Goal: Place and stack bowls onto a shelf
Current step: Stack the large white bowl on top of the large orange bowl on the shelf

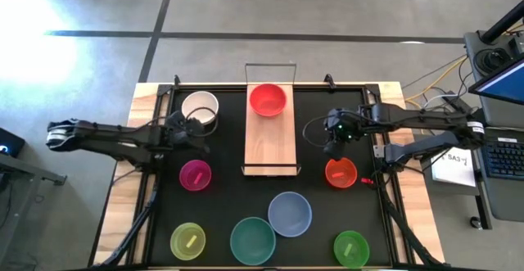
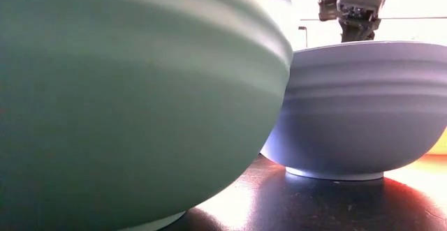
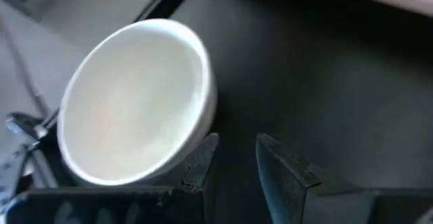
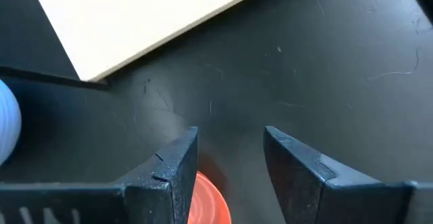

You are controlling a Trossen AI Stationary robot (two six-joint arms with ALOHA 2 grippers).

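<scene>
The light-wood shelf [image 1: 270,144] lies mid-table with a red bowl [image 1: 268,100] resting on its far end. A white bowl [image 1: 200,107] stands on the black mat to the shelf's left. My left gripper [image 3: 237,153] hovers open just on its near side, with nothing between the fingers. An orange bowl [image 1: 341,173] stands to the right of the shelf. My right gripper [image 4: 230,156] hangs open above its far rim [image 4: 206,198], tilted downward. Magenta [image 1: 195,174], grey-blue [image 1: 290,214], teal [image 1: 252,240], yellow-green [image 1: 187,241] and green [image 1: 351,248] bowls stand nearer the front. My left gripper has one finger [image 3: 203,158] right beside the white bowl's outer wall [image 3: 193,132]. I cannot tell whether it touches. The bowl stands upright on the mat.
Thin wire frames rise at the shelf's far end [image 1: 270,65] and near end [image 1: 270,173]. The near half of the board is bare. In the low view the teal bowl [image 2: 126,91] and grey-blue bowl [image 2: 363,105] fill the foreground. A laptop [image 1: 501,152] stands off the table's right.
</scene>
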